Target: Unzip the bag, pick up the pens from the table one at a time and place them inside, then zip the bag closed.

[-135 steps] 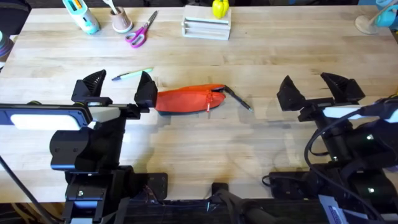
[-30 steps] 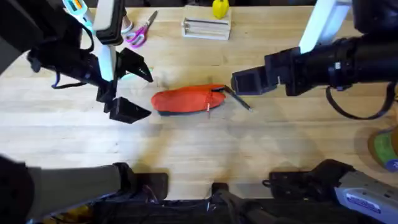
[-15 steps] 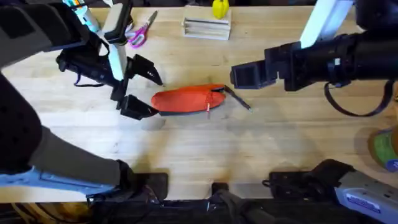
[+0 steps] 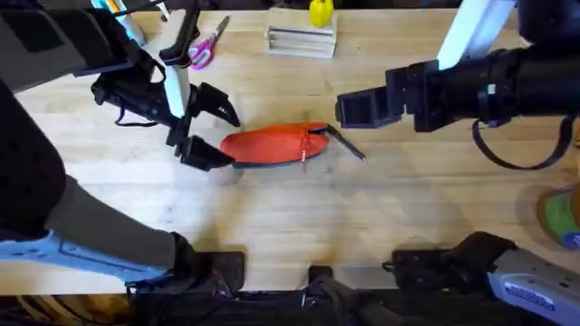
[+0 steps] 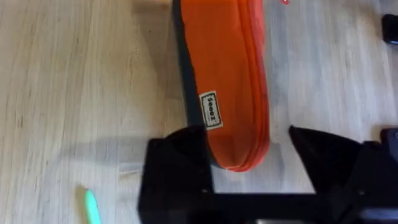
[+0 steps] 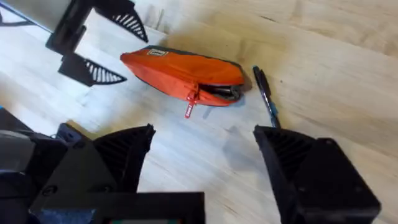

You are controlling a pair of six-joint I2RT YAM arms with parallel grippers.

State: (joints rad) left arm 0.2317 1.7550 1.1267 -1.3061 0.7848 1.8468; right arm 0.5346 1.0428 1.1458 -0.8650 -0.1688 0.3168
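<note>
With the left gripper (image 4: pixel 206 129) spread at the left end of the bag (image 4: pixel 272 145) mid-table (the right gripper (image 6: pixel 205 165) spread too), the bag could be pushed aside rather than pinned.

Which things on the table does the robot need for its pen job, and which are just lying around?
Needed for the job:
- soft orange-red fabric pouch, zipper partly open at one end
- slim black pen beside the pouch
- light green pen

Just lying about:
- pink-handled scissors
- pale slatted wooden rack
- yellow object on the rack
</note>
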